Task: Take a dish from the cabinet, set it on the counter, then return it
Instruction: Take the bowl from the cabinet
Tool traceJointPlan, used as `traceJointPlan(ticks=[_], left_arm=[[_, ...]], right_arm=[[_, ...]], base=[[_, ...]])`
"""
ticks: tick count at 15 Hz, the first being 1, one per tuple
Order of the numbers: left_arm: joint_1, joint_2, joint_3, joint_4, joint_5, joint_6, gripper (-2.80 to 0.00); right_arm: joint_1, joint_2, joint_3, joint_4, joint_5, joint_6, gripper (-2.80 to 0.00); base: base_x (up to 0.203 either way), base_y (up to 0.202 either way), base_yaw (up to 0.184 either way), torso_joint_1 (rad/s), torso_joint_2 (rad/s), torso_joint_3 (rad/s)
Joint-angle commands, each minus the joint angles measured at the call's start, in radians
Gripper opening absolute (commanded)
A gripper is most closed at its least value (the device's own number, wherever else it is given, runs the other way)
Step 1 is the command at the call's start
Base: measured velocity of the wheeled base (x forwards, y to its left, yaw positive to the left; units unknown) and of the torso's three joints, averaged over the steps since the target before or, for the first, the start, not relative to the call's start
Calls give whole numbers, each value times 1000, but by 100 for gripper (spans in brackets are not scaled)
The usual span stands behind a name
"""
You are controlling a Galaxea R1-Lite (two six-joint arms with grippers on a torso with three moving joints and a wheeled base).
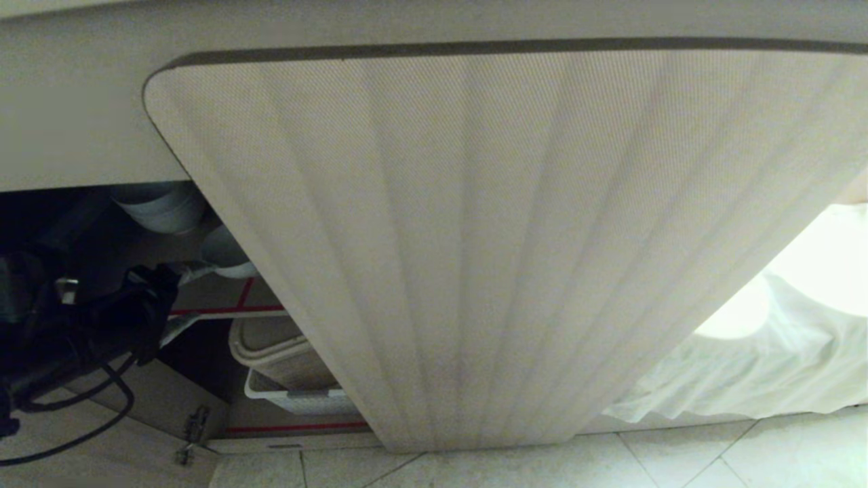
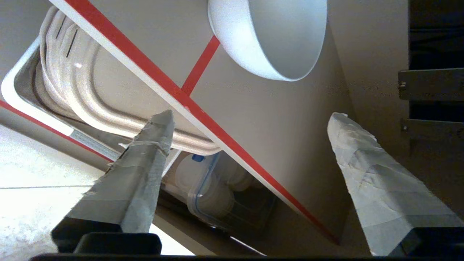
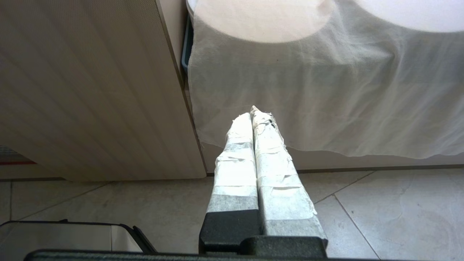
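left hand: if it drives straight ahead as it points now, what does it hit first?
Most likely the white bowl. The left hand is open over the red-taped shelf of the cabinet, empty, with the bowl sitting on the shelf ahead, slightly off centre. Depth is unclear; aimed lower, it could meet the shelf surface first.

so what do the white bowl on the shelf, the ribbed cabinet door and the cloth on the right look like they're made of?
Bowl: likely glazed ceramic, smooth with a soft sheen, though plastic can't be excluded.
Cabinet door: looks like a rigid panel with a matte beige textured face, fluted in vertical ribs; core unclear.
Cloth: thin woven white fabric, gauze-like, wrinkled, light showing through.
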Motion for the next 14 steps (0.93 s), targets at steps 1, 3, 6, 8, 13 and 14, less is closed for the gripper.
traceJointPlan(ticks=[1, 3, 6, 8, 13, 14], left_arm=[[0, 13, -1, -5, -1, -6, 0], [0, 20, -1, -3, 0, -6, 0], [0, 28, -5, -3, 2, -4, 0], [0, 37, -8, -11, 0, 8, 0], [-23, 87, -27, -10, 16, 86, 0], [-34, 98, -39, -11, 30, 86, 0]], right_arm=[[2, 0, 0, 0, 1, 0, -280], [0, 0, 0, 0, 0, 0, -280], [1, 0, 0, 0, 0, 0, -280], [1, 0, 0, 0, 0, 0, -280], [0, 0, 0, 0, -1, 0, -280], [0, 0, 0, 0, -1, 0, -280]], base=[[0, 0, 0, 0, 0, 0], [0, 0, 0, 0, 0, 0], [0, 0, 0, 0, 0, 0], [0, 0, 0, 0, 0, 0], [0, 0, 0, 0, 0, 0], [0, 0, 0, 0, 0, 0]])
